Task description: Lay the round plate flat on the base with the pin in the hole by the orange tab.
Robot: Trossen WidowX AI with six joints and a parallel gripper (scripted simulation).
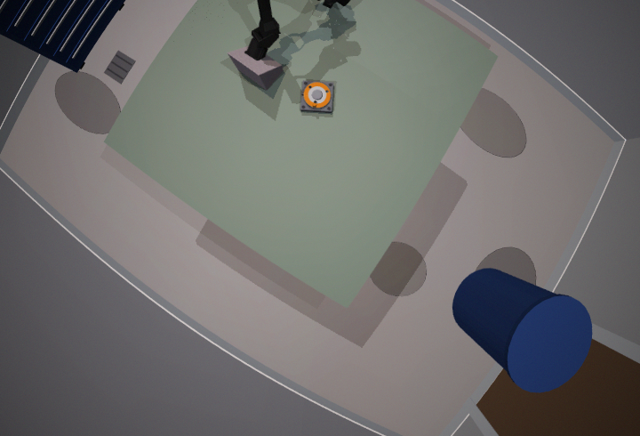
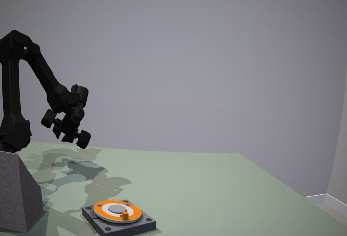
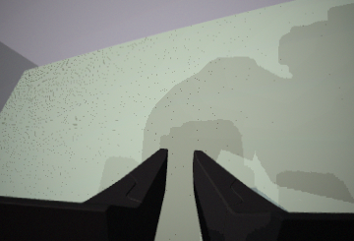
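Note:
The round orange plate (image 1: pixel 316 94) sits on a grey post (image 2: pixel 117 207) over a dark square base (image 2: pixel 119 224) on the green table. Its orange tab (image 2: pixel 125 215) points to the near side in the exterior view. The pin and the hole next to the tab are too small to make out. My gripper (image 2: pixel 62 137) hangs in the air well behind and to the left of the plate, far from it. In the wrist view the two fingers stand close together with nothing between them, over bare table.
The arm stands on a grey pedestal (image 2: pixel 16 191) left of the base. A blue cylinder (image 1: pixel 522 330) and a dark blue crate (image 1: pixel 52 2) lie off the green table, far away.

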